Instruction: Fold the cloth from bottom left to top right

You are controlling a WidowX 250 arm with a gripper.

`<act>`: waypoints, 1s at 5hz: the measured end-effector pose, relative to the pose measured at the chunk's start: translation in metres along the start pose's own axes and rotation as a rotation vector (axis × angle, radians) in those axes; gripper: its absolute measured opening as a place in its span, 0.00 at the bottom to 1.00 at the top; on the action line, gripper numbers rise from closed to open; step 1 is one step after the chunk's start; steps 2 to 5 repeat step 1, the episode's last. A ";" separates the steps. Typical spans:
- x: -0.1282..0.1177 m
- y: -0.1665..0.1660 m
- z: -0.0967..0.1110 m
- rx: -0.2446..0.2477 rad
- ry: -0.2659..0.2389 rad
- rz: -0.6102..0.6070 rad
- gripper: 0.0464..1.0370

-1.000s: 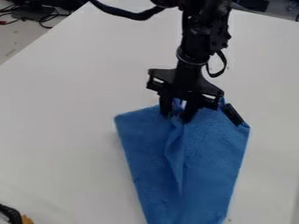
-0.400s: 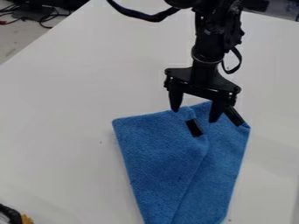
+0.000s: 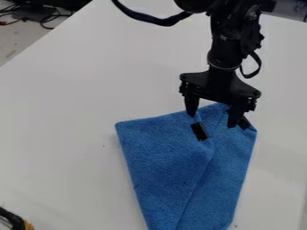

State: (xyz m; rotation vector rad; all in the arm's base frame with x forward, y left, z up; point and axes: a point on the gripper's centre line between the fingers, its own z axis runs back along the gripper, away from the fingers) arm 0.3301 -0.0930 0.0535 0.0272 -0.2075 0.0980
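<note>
The black gripper [image 3: 210, 119] hangs over the upper right part of the blue cloth, its two fingers spread apart with nothing held between them. Below it the blue cloth [image 3: 165, 166] lies folded on the table, with one layer over another and the flap's edge running diagonally down through the lower middle. A black tag [image 3: 199, 131] sits on the top layer just under the left finger. Another black tag at the cloth's upper right corner is partly hidden behind the right finger.
The white table [image 3: 72, 112] surrounds the cloth. A dark object with a yellow part [image 3: 17, 221] is at the lower left corner. Cables [image 3: 45, 19] lie beyond the table's edge at the upper left.
The gripper has opened and let go of the cloth, then moved slightly right. The pinched ridge in the cloth has dropped into a flatter flap with its black tag showing.
</note>
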 end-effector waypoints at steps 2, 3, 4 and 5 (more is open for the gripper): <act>-0.003 -0.003 0.000 -0.022 0.010 -0.027 0.96; -0.003 -0.003 0.000 -0.022 0.010 -0.027 0.96; -0.003 -0.003 0.000 -0.022 0.010 -0.027 0.96; -0.003 -0.003 0.000 -0.022 0.010 -0.027 0.96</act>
